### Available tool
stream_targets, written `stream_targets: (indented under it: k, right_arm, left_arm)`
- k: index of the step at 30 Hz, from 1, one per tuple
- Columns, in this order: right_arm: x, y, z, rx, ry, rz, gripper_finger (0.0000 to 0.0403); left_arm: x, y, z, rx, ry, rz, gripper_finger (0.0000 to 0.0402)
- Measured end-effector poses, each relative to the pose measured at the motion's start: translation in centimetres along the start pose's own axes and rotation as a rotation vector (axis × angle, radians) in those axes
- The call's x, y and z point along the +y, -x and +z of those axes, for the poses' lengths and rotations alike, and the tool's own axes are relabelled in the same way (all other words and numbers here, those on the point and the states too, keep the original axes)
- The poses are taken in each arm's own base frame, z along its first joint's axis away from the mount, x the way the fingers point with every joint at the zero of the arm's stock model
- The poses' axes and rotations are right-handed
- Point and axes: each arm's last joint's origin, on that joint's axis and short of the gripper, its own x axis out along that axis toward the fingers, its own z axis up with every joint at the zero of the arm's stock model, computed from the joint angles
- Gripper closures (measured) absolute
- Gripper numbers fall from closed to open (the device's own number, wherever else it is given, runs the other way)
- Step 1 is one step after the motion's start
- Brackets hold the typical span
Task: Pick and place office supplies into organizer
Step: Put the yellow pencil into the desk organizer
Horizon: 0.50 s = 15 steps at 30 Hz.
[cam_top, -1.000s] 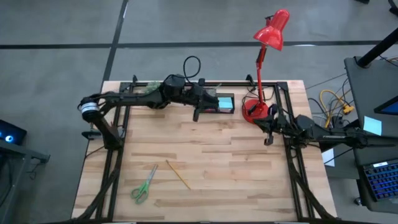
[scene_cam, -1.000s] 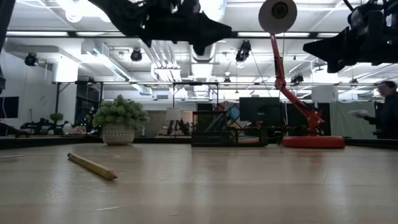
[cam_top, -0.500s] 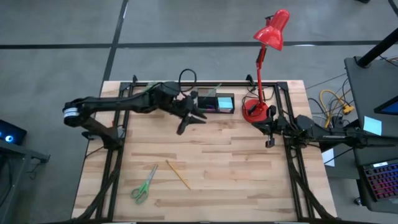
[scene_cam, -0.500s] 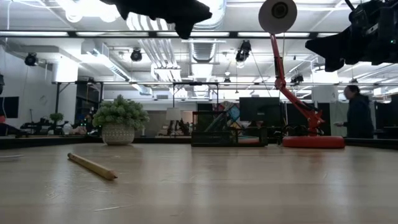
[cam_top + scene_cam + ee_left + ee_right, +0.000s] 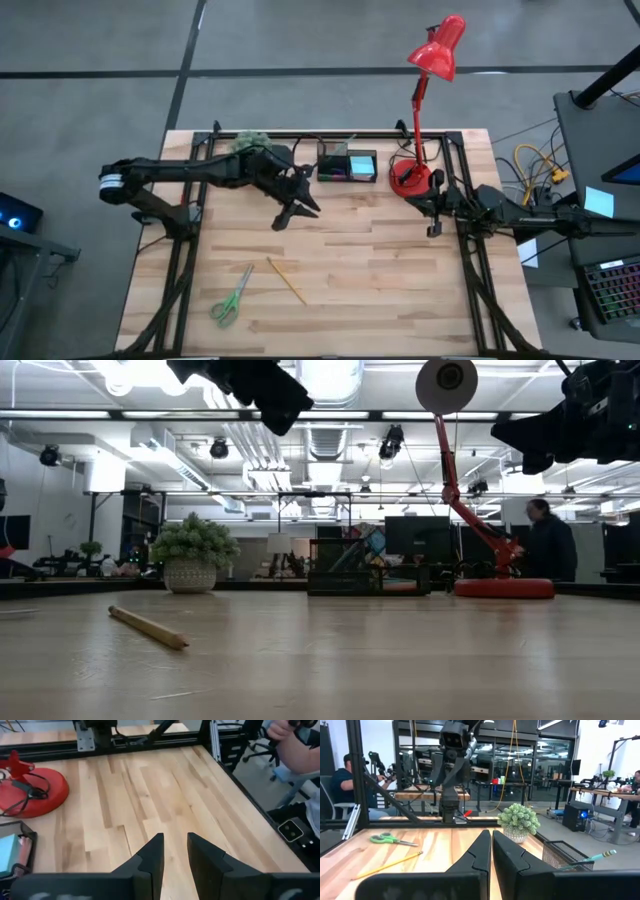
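The black organizer (image 5: 347, 163) stands at the table's far edge with a light-blue sticky pad (image 5: 362, 162) and a teal pen (image 5: 597, 856) in it. Green-handled scissors (image 5: 232, 296) and a yellow pencil (image 5: 287, 281) lie flat on the wood near the front left. My left gripper (image 5: 296, 213) hovers in front of and to the left of the organizer, above bare wood; it is open, with nothing between its fingers (image 5: 175, 840). My right gripper (image 5: 432, 225) waits at the right edge, shut and holding nothing.
A red desk lamp stands on its round base (image 5: 412, 175) just right of the organizer. A small potted plant (image 5: 250, 140) sits at the far left. Bare wood lies across the table's middle. A person (image 5: 545, 550) stands in the room beyond.
My left gripper has drawn back from above the organizer toward the table's near-left, and has turned to point more toward the table's near side. Nothing on the table has moved.
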Motion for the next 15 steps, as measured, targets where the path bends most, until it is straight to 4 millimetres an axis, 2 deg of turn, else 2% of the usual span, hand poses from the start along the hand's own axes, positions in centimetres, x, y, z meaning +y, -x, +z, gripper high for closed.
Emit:
stream_targets:
  k: [6, 11, 15]
  right_arm:
    - [0.0, 0.0, 0.0, -0.002, 0.0, -0.001, 0.0394]
    - [0.0, 0.0, 0.0, -0.001, 0.0, -0.012, 0.0394]
    - [-0.1, 0.0, 0.0, 0.0, 0.0, -0.027, 0.0394]
  left_arm:
    - [-1.1, -0.5, -0.2, 0.041, -0.085, -0.043, 0.0312]
    - [-3.1, -1.3, -0.6, 0.106, -0.139, -0.091, 0.0248]
    - [-4.6, -2.2, -1.3, 0.215, -0.16, -0.042, 0.0208]
